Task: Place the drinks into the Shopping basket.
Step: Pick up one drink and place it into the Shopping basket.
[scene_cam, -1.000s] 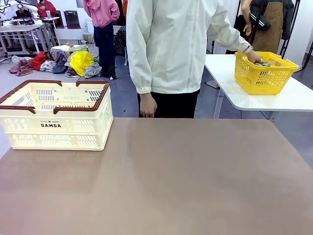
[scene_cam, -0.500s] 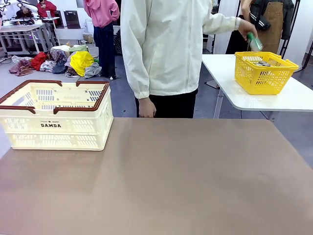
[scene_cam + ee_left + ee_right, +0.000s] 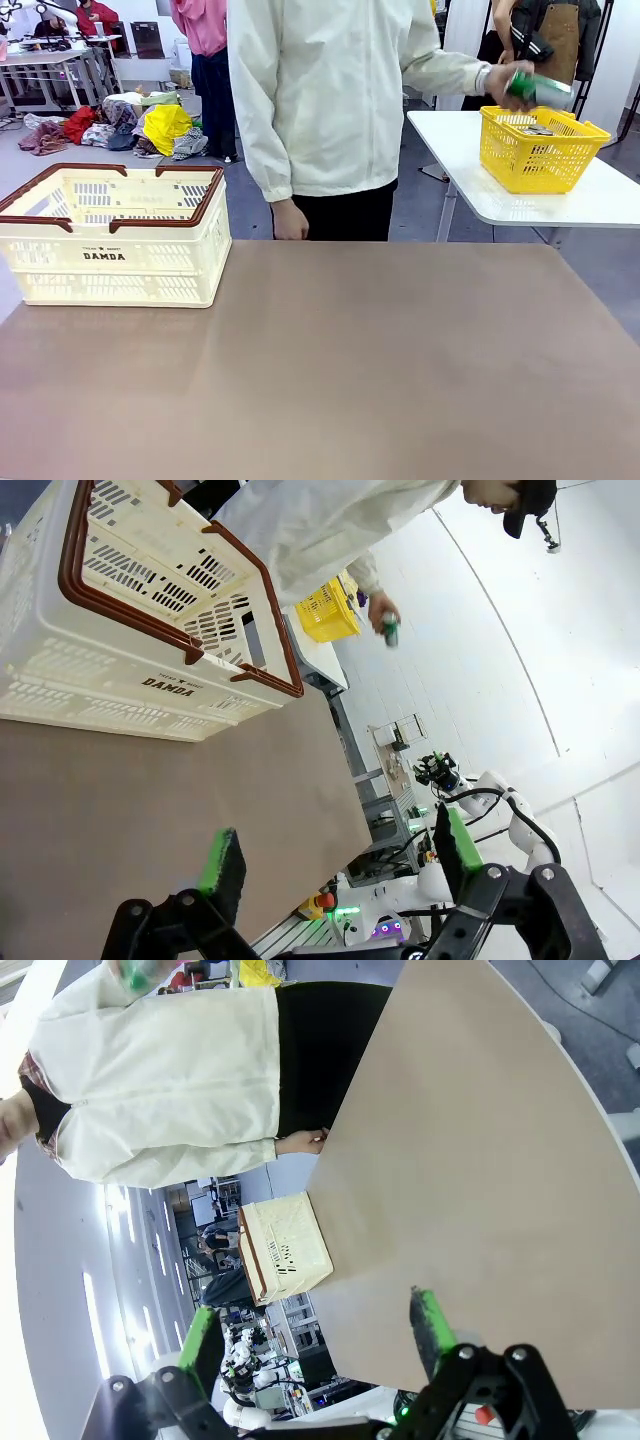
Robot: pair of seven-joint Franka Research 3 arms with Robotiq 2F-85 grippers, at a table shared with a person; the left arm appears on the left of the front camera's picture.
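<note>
1. Hard to make out: the yellow basket [image 3: 545,160] on the white side table [image 3: 600,205], far right, holds dark items that cannot be identified. In the front view the person is cut off at the shoulders.
2. Green drink can [image 3: 530,87]: gripped in the person's hand [image 3: 503,84] above the yellow basket, well apart from the Shopping basket. It is motion-blurred, and tiny in the left wrist view [image 3: 390,632].
3. Shopping basket [image 3: 104,270]: upright at the far left of the brown surface [image 3: 380,360].
4. left fingers [image 3: 225,875]: spread wide above the surface, with nothing between them and nothing touched.
5. right fingers [image 3: 428,1325]: spread wide above the surface, gripping nothing.
6. Person's other hand [image 3: 290,220]: hangs at the surface's far edge.
</note>
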